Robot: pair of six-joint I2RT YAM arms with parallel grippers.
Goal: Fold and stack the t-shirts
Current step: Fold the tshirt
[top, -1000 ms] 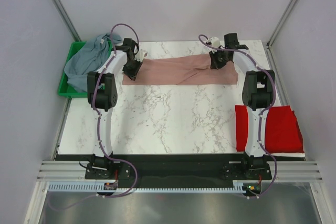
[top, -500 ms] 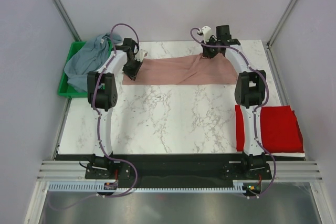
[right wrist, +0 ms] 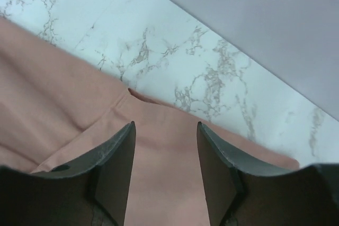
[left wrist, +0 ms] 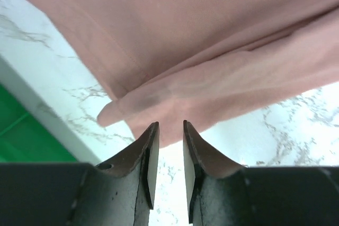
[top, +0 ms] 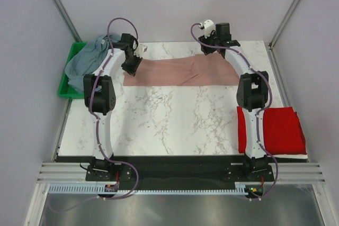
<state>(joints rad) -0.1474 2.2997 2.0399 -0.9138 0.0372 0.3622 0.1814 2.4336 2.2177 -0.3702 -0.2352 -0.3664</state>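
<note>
Right fingers (right wrist: pixel 114 173) released the pink tee (top: pixel 180 71), now wide; left fingers (left wrist: pixel 140 168) narrow, empty; grey-blue tee (top: pixel 87 62) fills green bin (top: pixel 64 88).

Three t-shirts (top: pixel 183 71), one green bin (top: pixel 63 89), two robot arms (top: pixel 100 92).

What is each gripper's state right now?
Left gripper: slightly open, holding nothing, tips at the edge of the pink shirt.
Right gripper: open, holding nothing, over the pink shirt.
</note>
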